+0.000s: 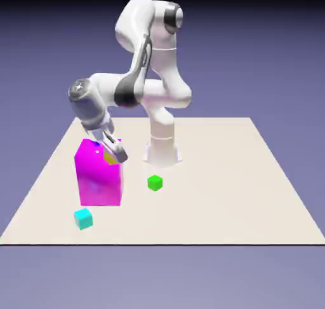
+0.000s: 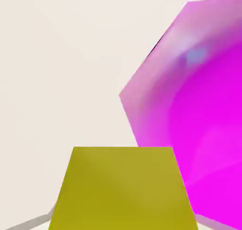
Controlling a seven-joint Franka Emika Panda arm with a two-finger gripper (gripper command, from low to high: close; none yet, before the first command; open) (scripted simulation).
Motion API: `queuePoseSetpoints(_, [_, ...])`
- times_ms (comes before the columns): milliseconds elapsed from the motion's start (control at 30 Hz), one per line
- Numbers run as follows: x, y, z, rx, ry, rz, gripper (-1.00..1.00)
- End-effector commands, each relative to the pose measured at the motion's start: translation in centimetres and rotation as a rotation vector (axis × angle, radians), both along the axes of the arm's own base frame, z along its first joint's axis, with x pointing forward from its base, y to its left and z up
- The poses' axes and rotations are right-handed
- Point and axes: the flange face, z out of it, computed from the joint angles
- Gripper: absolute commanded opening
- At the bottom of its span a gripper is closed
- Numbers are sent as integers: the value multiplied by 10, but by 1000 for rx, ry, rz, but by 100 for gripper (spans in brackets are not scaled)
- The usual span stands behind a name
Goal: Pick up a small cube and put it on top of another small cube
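"Which way does the yellow cube (image 1: 110, 158) point?"

"All sides look alike, so I can't name a long axis. In the hand view its upper edge lies level, nine to three o'clock, and the face widens toward six."

"And the gripper (image 1: 116, 154)?"

"Closed on that cube, a fingertip to either side. In the exterior view the hand slants down toward five o'clock."

"Where does that put the cube?"

"In the exterior view, it overlaps the upper part of the magenta block (image 1: 99, 177), toward one o'clock from the block's middle. I can't tell whether they touch. From the yellow cube, the green cube (image 1: 155, 183) is at four o'clock, the cyan cube (image 1: 83, 219) at seven."
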Motion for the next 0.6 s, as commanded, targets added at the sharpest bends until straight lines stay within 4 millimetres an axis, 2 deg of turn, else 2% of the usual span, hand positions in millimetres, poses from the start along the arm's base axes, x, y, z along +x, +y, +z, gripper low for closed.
queuePoseSetpoints(0, [-16, -13, 12, 8, -6, -38, -100])
queuePoseSetpoints(100, [-69, -48, 44, 47, -35, -164, -100])
queuePoseSetpoints(200, [-128, -74, 70, 101, -75, -281, -100])
queuePoseSetpoints(267, [-130, -75, 71, 103, -77, -285, -100])
queuePoseSetpoints(433, [-135, -53, 6, 103, -77, -285, -100])
queuePoseSetpoints(467, [-135, -53, 6, 103, -77, -285, 100])
queuePoseSetpoints(500, [-135, -53, 6, 103, -77, -285, 100])
queuePoseSetpoints(567, [-132, -63, 32, 104, -77, -285, 100])
